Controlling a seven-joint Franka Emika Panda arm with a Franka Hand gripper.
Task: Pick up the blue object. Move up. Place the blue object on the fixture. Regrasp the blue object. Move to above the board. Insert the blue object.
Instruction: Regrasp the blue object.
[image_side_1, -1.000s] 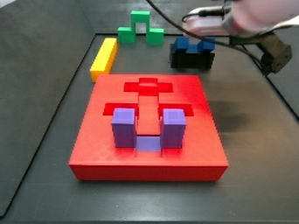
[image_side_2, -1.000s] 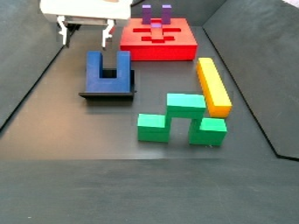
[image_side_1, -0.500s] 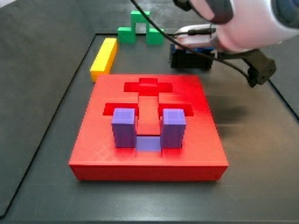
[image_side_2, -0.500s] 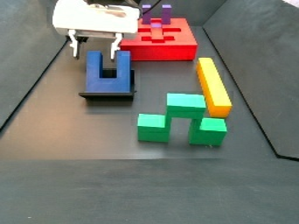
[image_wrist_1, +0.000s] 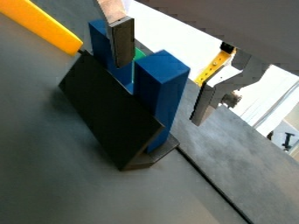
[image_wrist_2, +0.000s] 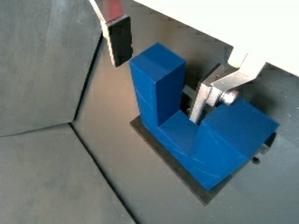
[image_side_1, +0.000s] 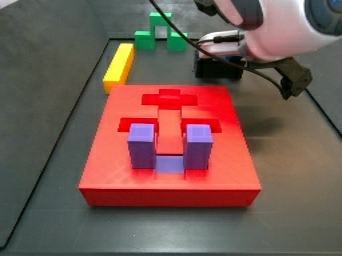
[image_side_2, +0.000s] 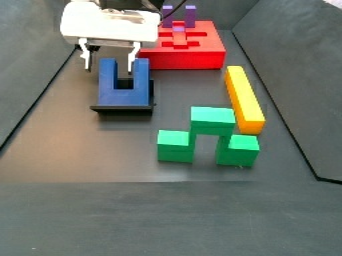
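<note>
The blue object (image_side_2: 123, 86) rests on the black fixture (image_side_2: 102, 108) near the red board (image_side_2: 187, 58). My gripper (image_side_2: 107, 72) is open and lowered over it. In both wrist views one blue prong (image_wrist_1: 163, 83) (image_wrist_2: 158, 74) stands between the fingers, with a gap on each side. One finger (image_wrist_2: 208, 94) reaches down into the slot between the prongs, the other finger (image_wrist_1: 119, 48) is on the outer side. My gripper (image_wrist_1: 162, 92) (image_wrist_2: 158, 86) touches nothing that I can see. In a side view the arm hides most of the blue object above the fixture (image_side_1: 217, 69).
A purple U-shaped block (image_side_1: 168, 146) stands in the board (image_side_1: 107, 150). The yellow bar (image_side_2: 243, 98) (image_side_1: 120, 63) and the green block (image_side_2: 207, 135) (image_side_1: 166, 35) lie beside the fixture. Raised walls edge the dark floor.
Over the last second my gripper came down from above and beside the blue object until its open fingers straddle one prong. Since half a second ago it has barely moved.
</note>
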